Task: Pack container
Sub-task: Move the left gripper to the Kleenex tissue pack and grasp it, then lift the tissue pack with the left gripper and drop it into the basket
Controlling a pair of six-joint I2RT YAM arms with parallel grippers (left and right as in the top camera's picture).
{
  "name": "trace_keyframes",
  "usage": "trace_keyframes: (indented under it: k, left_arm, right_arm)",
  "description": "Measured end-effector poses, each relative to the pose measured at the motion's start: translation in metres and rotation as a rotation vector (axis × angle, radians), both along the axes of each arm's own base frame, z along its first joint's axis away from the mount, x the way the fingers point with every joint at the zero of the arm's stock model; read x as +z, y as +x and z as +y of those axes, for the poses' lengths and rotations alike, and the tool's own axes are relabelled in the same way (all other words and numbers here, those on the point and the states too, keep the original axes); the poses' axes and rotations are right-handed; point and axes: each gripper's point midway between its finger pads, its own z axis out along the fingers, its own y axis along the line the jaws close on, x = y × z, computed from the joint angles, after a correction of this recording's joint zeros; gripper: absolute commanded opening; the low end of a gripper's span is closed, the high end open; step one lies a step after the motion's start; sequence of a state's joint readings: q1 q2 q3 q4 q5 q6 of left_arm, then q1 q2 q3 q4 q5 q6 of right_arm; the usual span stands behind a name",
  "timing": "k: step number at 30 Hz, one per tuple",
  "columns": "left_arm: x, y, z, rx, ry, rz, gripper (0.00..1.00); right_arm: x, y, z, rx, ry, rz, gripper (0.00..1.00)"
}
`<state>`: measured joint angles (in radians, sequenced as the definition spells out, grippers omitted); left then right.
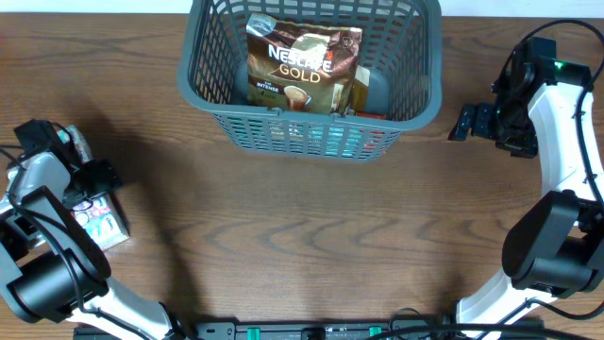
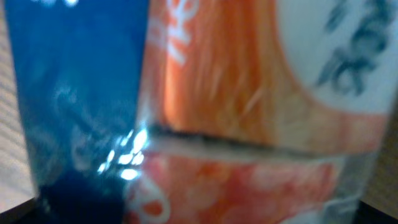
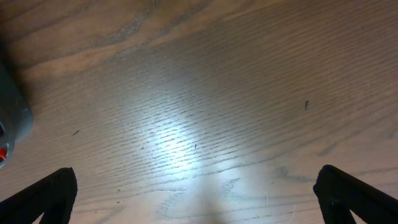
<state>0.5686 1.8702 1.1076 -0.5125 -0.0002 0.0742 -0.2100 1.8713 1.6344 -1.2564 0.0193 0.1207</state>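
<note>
The container (image 1: 209, 66) is grey with lattice sides, the coffee pouch (image 1: 304, 66) brown and gold, the table (image 1: 311, 236) brown wood-grain.

My left wrist view is filled by a blurred orange-and-blue packet (image 2: 249, 112); I cannot read its print, nor tell how the left pincer (image 1: 97, 177) stands. Overhead, the far rim of the basket (image 1: 186, 71) is cut off, and the coffee bag (image 1: 304, 61) half hides things behind it.

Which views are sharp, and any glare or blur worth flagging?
Left wrist: badly out of focus, blue-and-orange packet filling the frame, small glint. Right wrist: sharp, with a glare patch on the wooden table. Overhead: sharp, even; Nescafé Gold bag legible.
</note>
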Motion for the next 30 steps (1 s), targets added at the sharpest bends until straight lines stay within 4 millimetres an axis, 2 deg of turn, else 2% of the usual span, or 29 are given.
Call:
trace_keyframes:
  k: [1,3,5,8,9,10,14,16,17,19,21,23,27,30]
  left_arm:
    - [-0.001,0.002,-0.001,-0.004,-0.009,-0.01,0.65]
    - [-0.001,0.005,-0.004,-0.017,-0.027,-0.025,0.56]
    - [-0.002,0.008,-0.009,-0.025,-0.055,-0.041,0.39]
    - [0.002,0.012,-0.015,-0.036,-0.102,-0.065,0.24]
    - [0.004,0.012,-0.018,-0.035,-0.122,-0.069,0.13]
    - [0.006,0.013,-0.022,-0.026,-0.149,-0.071,0.08]
    - [0.02,0.01,-0.039,-0.004,-0.239,-0.044,0.06]
    - [0.038,0.01,-0.047,-0.002,-0.265,-0.031,0.06]
    - [0.05,0.013,-0.05,-0.01,-0.263,-0.041,0.06]
    - [0.09,0.025,-0.055,-0.04,-0.236,-0.095,0.06]
    - [0.142,0.043,-0.061,-0.089,-0.183,-0.191,0.05]
    - [0.2,0.06,-0.077,-0.16,-0.127,-0.303,0.06]
    - [0.306,0.077,-0.136,-0.367,-0.036,-0.499,0.06]
    - [0.358,0.083,-0.194,-0.586,0.013,-0.614,0.06]
  right_arm:
    - [0.0,0.0,0.0,0.0,0.0,0.0,0.99]
    - [0.0,0.0,0.0,0.0,0.0,0.0,0.99]
    - [0.0,0.0,0.0,0.0,-0.001,-0.001,0.99]
    - [0.0,0.002,-0.001,0.0,-0.002,-0.009,0.99]
    - [0.0,0.004,-0.001,0.0,-0.004,-0.015,0.99]
    - [0.0,0.005,-0.001,0.0,-0.005,-0.02,0.99]
    - [0.002,0.014,-0.003,0.0,-0.013,-0.057,0.99]
    - [0.002,0.02,-0.004,0.0,-0.018,-0.082,0.99]
    - [0.003,0.023,-0.005,0.0,-0.019,-0.093,0.99]
    - [0.004,0.03,-0.005,0.001,-0.019,-0.125,0.99]
    - [0.006,0.038,-0.004,0.002,-0.007,-0.159,0.99]
    - [0.008,0.046,-0.003,0.001,0.015,-0.198,0.99]
    - [0.015,0.065,-0.005,-0.017,0.072,-0.292,0.99]
    - [0.022,0.075,-0.012,-0.05,0.137,-0.361,0.99]
